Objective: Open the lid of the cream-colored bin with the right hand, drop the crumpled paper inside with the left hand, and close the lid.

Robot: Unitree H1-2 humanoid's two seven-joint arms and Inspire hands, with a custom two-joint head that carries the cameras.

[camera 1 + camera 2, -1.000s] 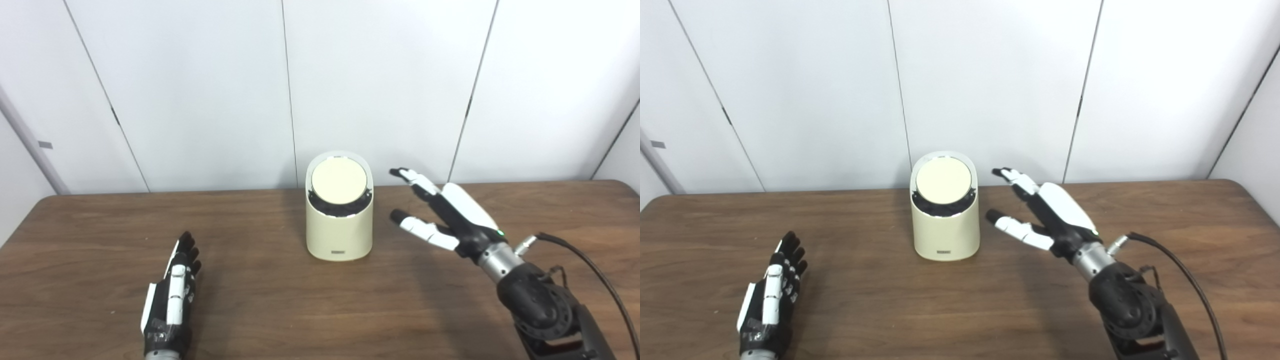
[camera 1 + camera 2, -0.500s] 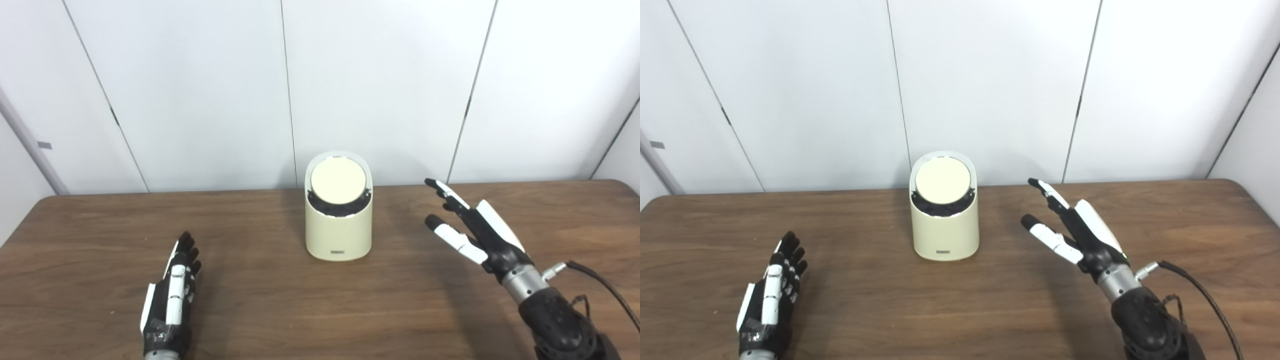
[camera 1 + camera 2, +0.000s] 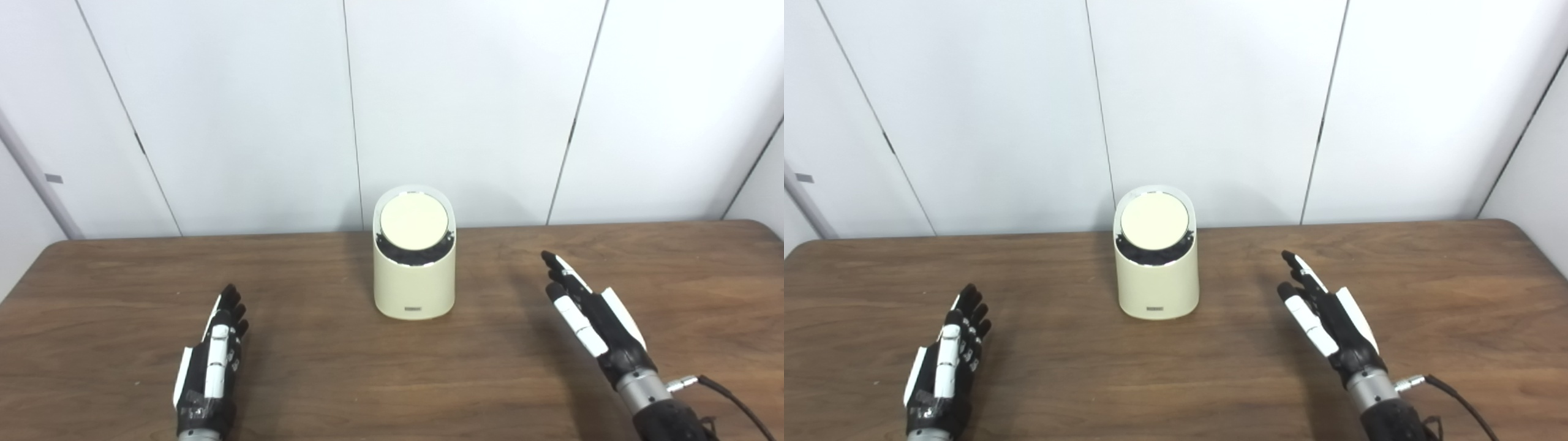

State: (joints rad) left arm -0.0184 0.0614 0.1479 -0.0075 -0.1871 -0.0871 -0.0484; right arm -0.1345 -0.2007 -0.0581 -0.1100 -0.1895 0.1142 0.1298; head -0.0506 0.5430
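Left eye view: cream-colored bin (image 3: pixel 414 269), lid (image 3: pixel 414 223) shut, stood ahead between left hand (image 3: pixel 211 361) and right hand (image 3: pixel 591 318), both empty with fingers extended; right eye view: bin likewise apart from both hands on table (image 3: pixel 1458 282).

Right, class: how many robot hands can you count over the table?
2. The left hand lies near the table's front left, the right hand at front right, either side of the bin. Both are open; none seems hidden.
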